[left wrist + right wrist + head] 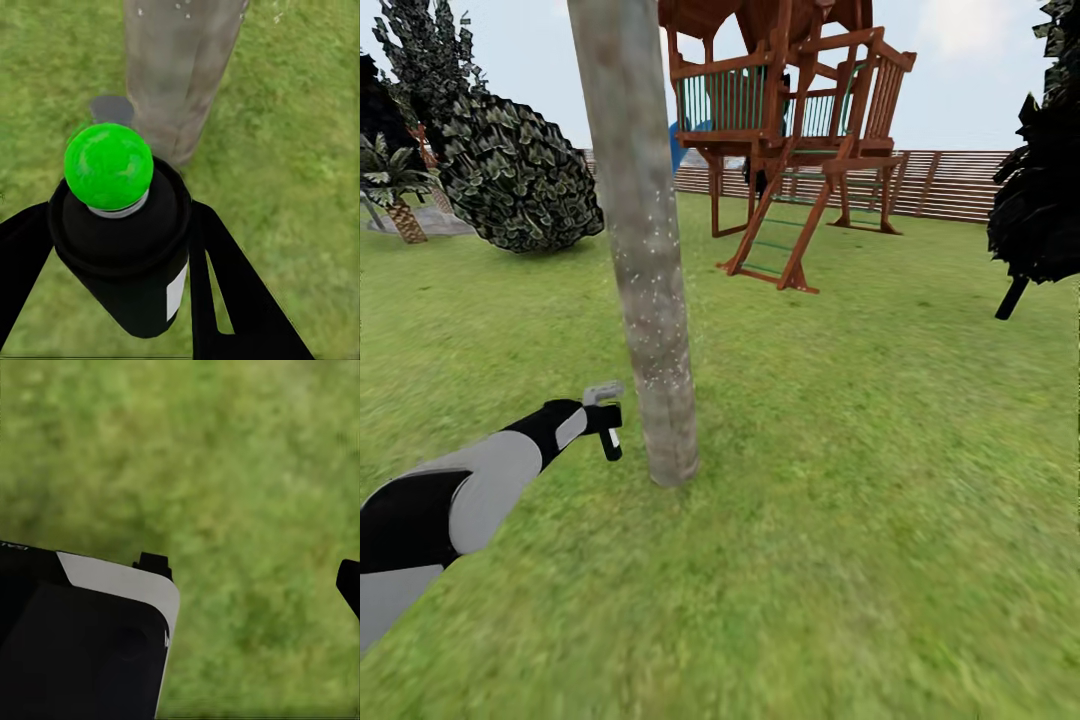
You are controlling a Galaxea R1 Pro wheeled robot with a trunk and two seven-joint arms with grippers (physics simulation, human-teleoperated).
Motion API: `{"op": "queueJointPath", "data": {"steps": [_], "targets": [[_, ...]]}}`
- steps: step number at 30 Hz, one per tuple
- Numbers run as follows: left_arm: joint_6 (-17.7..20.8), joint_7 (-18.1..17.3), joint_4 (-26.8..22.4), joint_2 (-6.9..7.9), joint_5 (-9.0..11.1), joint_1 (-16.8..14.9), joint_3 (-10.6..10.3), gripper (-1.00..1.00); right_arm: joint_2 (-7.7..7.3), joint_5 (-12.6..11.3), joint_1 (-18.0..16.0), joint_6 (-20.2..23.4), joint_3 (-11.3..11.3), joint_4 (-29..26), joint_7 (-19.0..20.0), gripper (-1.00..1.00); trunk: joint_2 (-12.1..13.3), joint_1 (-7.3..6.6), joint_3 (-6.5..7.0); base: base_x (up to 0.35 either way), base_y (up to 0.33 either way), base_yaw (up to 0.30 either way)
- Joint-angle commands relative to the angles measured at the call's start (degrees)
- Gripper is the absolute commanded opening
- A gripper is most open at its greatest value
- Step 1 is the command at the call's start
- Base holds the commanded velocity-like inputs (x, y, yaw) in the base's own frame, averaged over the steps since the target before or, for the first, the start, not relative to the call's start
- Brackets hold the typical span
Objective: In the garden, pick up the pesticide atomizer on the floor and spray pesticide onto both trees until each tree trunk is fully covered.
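So I've got the left gripper (112,247) clamped around the pesticide atomizer (120,240), black fingers (232,292) hugging the black body on both sides, green cap pointed at the tree trunk (645,300). From the head cam the bottle (610,425) sits just beside the base of the trunk, at about 9 o'clock from it, and there are white specks up the bark, so I reckon the spray is landing. What worries me is coverage: the nozzle is low and close, so it looks like I'm only hitting one face and mostly the middle band, and the far side toward the wooden play tower (790,130) at 12 o'clock may stay dry unless I drive around. Being this near, a sloppy base turn could knock the bottle into the bark and twist it in the grip. Can't tell how firm the hold is. The right wrist cam mostly shows lawn (225,472) and dark bits of the arm, so I can't tell whether that side's jaws are wide or closed. Second tree is one I can spot right now, at the right edge of the head cam.
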Motion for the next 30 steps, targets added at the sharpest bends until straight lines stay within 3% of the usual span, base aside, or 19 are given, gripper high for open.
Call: {"op": "queueJointPath", "data": {"steps": [1,8,13,16,19,22,30], "targets": [[0.10,-0.07,-0.10,0.01,0.43,0.30,0.42,-1.00,0.01,-0.40,-0.04,-0.17,0.49,0.04,-0.12,1.00,-0.07,-0.02,-0.07,-0.319,0.000,0.000],[-0.81,-0.08,-0.06,-0.61,0.28,3.81,0.42,-1.00,-0.03,-0.40,-0.03,-0.17,0.50,0.04,-0.12,1.00,-0.07,-0.02,-0.07,-0.232,0.000,0.000],[-7.99,-0.08,-0.09,-1.26,-1.52,11.43,0.34,-1.00,-0.91,-0.42,-0.04,-0.25,0.43,0.03,-0.19,1.00,-0.07,-0.02,-0.07,-0.012,0.000,0.000],[-10.41,-0.05,-0.06,-1.30,-2.37,15.36,0.37,-1.00,-1.23,-0.47,-0.03,-0.25,0.42,-0.03,-0.20,1.00,-0.07,-0.02,-0.07,-0.001,0.000,0.000],[-14.80,0.02,-0.13,-1.31,-2.57,22.18,0.41,-1.00,-1.30,-0.49,-0.03,-0.30,0.42,-0.09,-0.28,1.00,-0.07,-0.02,-0.07,0.000,0.000,0.000],[-16.00,0.08,-0.14,-1.31,-2.56,23.66,0.42,-1.00,-1.32,-0.47,-0.04,-0.31,0.44,-0.22,-0.33,1.00,-0.07,-0.02,-0.07,0.000,0.000,0.000],[-16.20,0.03,-0.06,-1.31,-2.56,24.07,0.36,-1.00,-1.40,-0.40,-0.02,-0.34,0.56,-0.31,-0.38,1.00,-0.07,-0.02,-0.07,0.000,0.000,0.000]]}}
